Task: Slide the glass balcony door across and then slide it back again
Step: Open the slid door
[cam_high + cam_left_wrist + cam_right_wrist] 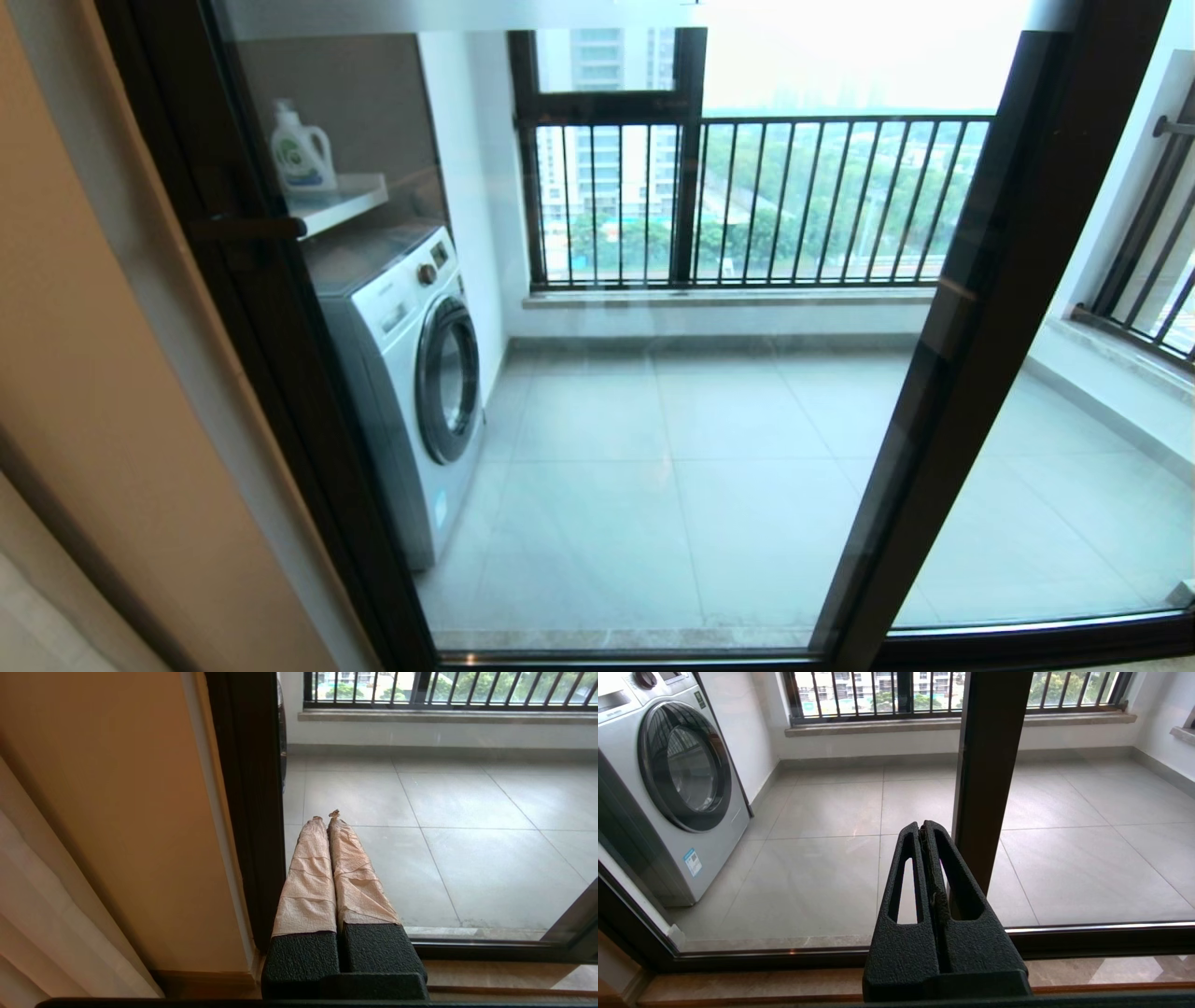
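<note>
The glass balcony door (pixel 653 420) fills the head view, its left upright (pixel 271 327) set against the wall jamb. A slim dark handle (pixel 250 228) sticks out from that upright. Its right upright (pixel 943 355) overlaps the second glass pane (pixel 1074 485). Neither arm shows in the head view. My left gripper (pixel 327 817), with fingers wrapped in beige tape, is shut on nothing, low and just beside the door's left upright (pixel 250 812). My right gripper (pixel 920 828) is shut and empty, low before the glass, next to a dark upright (pixel 987 765).
Behind the glass stand a white washing machine (pixel 411 373) and a shelf (pixel 341 201) with a detergent bottle (pixel 301 154). A window with black railing bars (pixel 747 201) closes the balcony. A beige wall (pixel 84 373) and a curtain (pixel 46 928) lie left. The floor track (pixel 653 655) runs along the bottom.
</note>
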